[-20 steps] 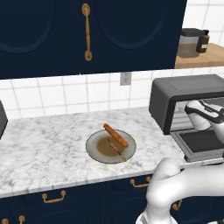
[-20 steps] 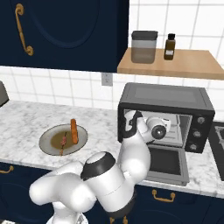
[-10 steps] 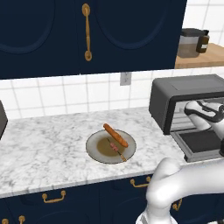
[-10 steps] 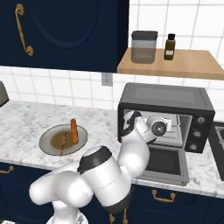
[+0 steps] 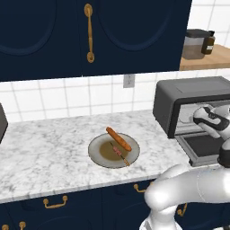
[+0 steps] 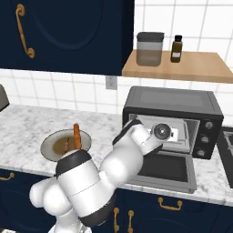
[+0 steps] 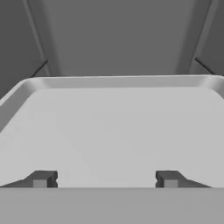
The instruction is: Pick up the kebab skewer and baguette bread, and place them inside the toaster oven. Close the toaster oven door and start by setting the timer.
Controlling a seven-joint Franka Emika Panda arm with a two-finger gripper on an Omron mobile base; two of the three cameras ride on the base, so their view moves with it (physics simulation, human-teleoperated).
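The dark grey toaster oven stands on the counter with its door folded down flat. My hand is at the oven's mouth, above the door. Looking into the cavity, my gripper is open, its fingertips wide apart over a pale tray, with nothing between them. Left of the oven, a round plate holds the baguette and the thin kebab skewer.
A wooden shelf over the oven carries a jar and a small brown bottle. Dark blue cabinets hang above the marble counter. The oven's knobs sit on its right side. A silver toaster's edge shows at the far left.
The hand has stayed at the oven's mouth with little movement. The arm's elbow has swung a little to the left. Plate, baguette and skewer have not moved.
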